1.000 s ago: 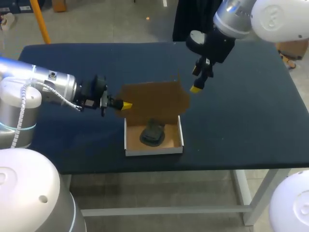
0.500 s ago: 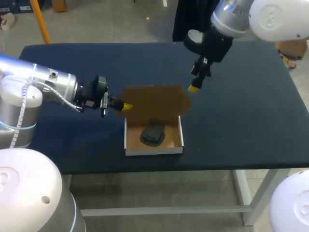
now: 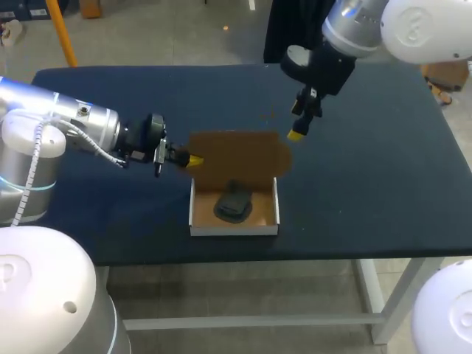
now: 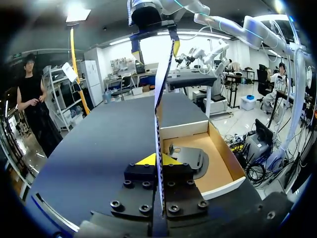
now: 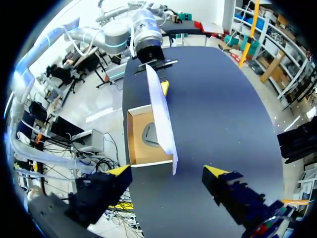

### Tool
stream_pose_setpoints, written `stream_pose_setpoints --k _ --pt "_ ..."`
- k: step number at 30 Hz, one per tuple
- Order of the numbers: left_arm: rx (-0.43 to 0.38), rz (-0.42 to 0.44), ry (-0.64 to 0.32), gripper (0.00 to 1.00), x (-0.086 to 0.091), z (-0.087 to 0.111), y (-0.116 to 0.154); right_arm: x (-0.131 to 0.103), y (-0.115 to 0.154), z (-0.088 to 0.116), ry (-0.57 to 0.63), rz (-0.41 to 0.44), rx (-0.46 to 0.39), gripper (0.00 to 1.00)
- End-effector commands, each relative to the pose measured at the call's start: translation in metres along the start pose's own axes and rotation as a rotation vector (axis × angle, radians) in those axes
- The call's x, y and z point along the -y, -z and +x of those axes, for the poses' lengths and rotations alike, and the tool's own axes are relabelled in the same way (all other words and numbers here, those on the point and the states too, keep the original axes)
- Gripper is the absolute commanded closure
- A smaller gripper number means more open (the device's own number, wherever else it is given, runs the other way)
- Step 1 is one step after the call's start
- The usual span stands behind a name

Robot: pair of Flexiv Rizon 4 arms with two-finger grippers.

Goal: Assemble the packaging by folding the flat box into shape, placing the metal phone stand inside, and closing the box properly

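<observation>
Surface: a dark blue top [image 3: 369,184] with rounded corners, carrying only the box and what is in it.
Box: a shallow tray [image 3: 234,230] with white walls and a brown inside. It stands open near the front edge of the surface, about the middle.
Lid: a brown flap [image 3: 236,158] rising from the box's far wall, close to upright.
Phone stand: a dark piece [image 3: 234,203] lying on the box floor, clear of the walls.
Left pincer: low over the surface at the lid's left edge [image 4: 157,159], its yellow tips closed on the flap, one on each face.
Right pincer: raised above the surface past the lid's right end [image 5: 167,171], fingers spread wide, holding nothing and apart from the flap.
</observation>
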State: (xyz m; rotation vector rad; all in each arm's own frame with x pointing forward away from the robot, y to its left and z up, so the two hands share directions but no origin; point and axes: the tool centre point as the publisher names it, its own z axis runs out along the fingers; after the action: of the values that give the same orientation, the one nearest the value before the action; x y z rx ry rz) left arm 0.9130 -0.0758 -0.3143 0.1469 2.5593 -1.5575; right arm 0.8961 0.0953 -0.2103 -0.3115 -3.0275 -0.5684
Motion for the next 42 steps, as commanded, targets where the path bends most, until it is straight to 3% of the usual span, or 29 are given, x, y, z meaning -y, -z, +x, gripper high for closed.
stream_pose_setpoints --k 1,17,20,21,22,23,36,42 --pt "-0.004 0.001 -0.001 1.0 -0.002 -0.001 -0.001 -0.003 0.002 -0.001 0.008 0.005 -0.009 0.0" --pt "-0.004 0.001 -0.001 1.0 -0.002 -0.001 -0.001 -0.059 0.013 -0.03 0.144 0.098 0.001 0.0" --pt "-0.004 0.001 -0.001 1.0 -0.002 -0.001 -0.001 -0.067 0.01 -0.037 0.165 0.117 0.003 0.23" --pt "-0.004 0.001 -0.001 1.0 -0.002 -0.001 -0.001 -0.07 0.009 -0.039 0.172 0.128 0.009 0.35" --pt "-0.004 0.001 -0.001 1.0 -0.002 -0.001 -0.001 -0.074 0.007 -0.042 0.177 0.13 0.006 0.53" --pt "-0.004 0.001 -0.001 1.0 -0.002 -0.001 -0.001 -0.077 0.005 -0.044 0.181 0.135 0.004 0.56" --pt "-0.004 0.001 -0.001 1.0 -0.002 -0.001 -0.001 -0.107 -0.028 -0.05 0.226 0.256 -0.016 0.51" --pt "-0.004 0.001 -0.001 1.0 -0.002 -0.001 -0.001 -0.117 -0.039 -0.046 0.261 0.285 -0.03 0.53"
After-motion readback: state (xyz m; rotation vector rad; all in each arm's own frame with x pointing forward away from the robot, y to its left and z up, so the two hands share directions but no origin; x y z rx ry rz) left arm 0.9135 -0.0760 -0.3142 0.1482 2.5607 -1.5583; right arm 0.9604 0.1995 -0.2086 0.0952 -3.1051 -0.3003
